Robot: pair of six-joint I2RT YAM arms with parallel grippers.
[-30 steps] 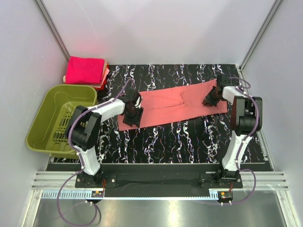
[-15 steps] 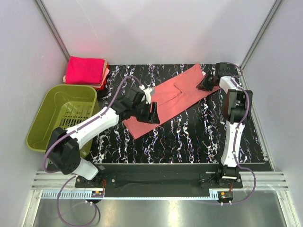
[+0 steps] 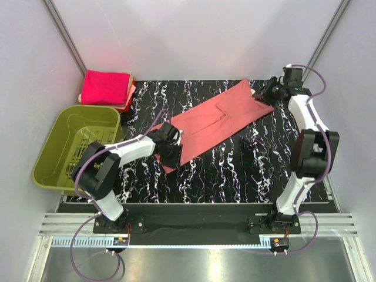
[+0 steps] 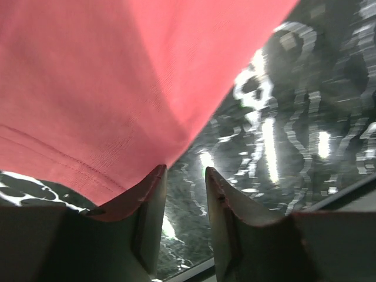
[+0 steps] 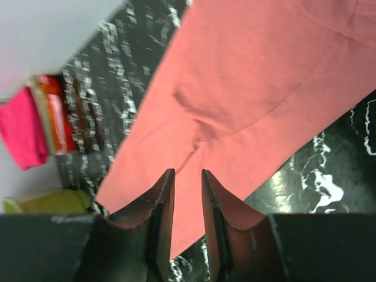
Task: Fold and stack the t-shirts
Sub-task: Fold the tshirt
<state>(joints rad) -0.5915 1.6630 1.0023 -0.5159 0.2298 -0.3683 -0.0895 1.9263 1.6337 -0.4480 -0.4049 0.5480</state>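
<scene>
Counting one salmon t-shirt, one folded stack, one basket.

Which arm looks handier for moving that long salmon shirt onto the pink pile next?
Left, probably. The pink pile sits far left, the left claw is at the salmon shirt's end nearest it; the right claw is far right.

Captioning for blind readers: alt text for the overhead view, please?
A long folded salmon t-shirt lies diagonally on the black marbled table, the left tool at its near-left end and the right tool at its far-right end. A stack of folded pink shirts sits at far left, behind an olive basket.
</scene>
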